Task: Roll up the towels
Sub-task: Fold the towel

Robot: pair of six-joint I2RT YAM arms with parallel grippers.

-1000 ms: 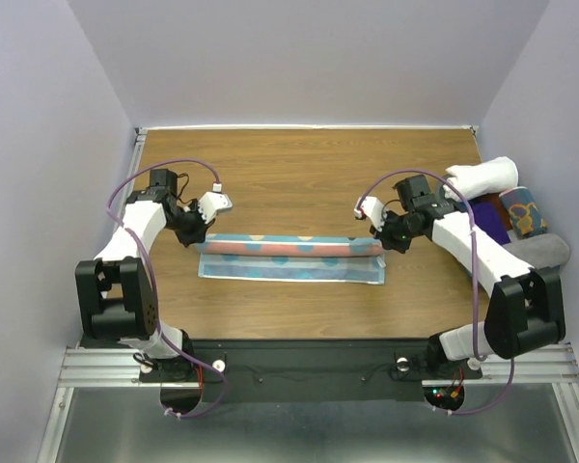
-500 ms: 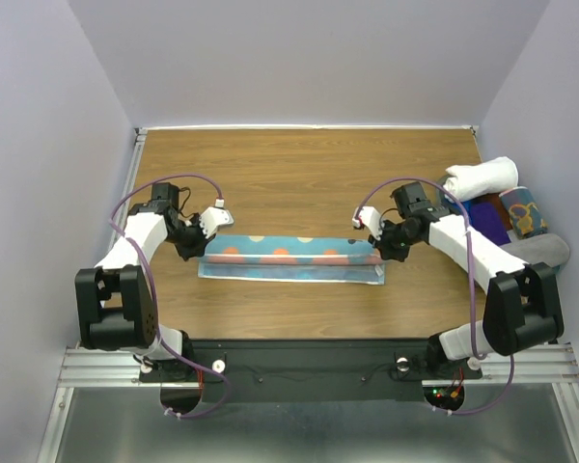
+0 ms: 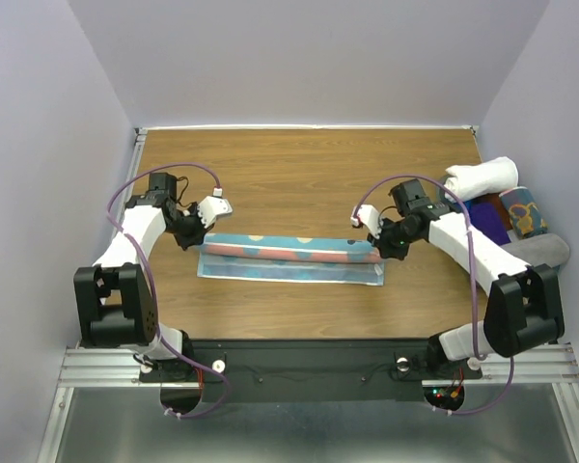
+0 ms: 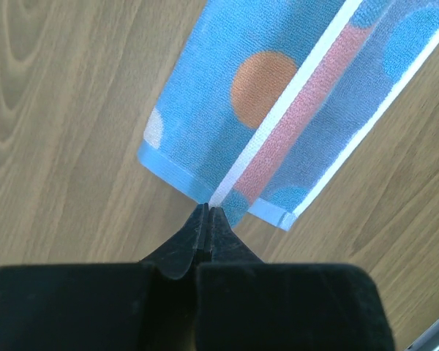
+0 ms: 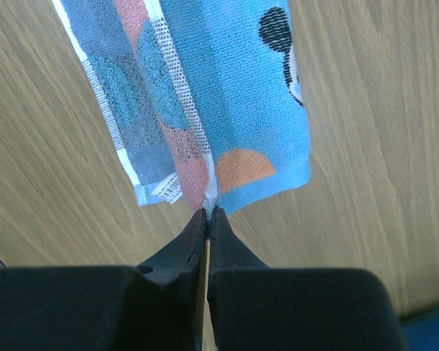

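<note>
Both closed tight, left gripper (image 4: pixel 208 213) and right gripper (image 5: pixel 207 213) pinch end hems of light blue dotted cloth towel (image 3: pixel 289 256), likely soft, limp.

No words, brands or numbers could be read anywhere. The only candidate was a small white sewn-in label (image 5: pixel 166 191) at the near left corner of the light blue towel (image 5: pixel 234 88) in the right wrist view. It carried a few dark marks, too small and blurred to make out. The towel's own print showed coloured shapes, no lettering.
</note>
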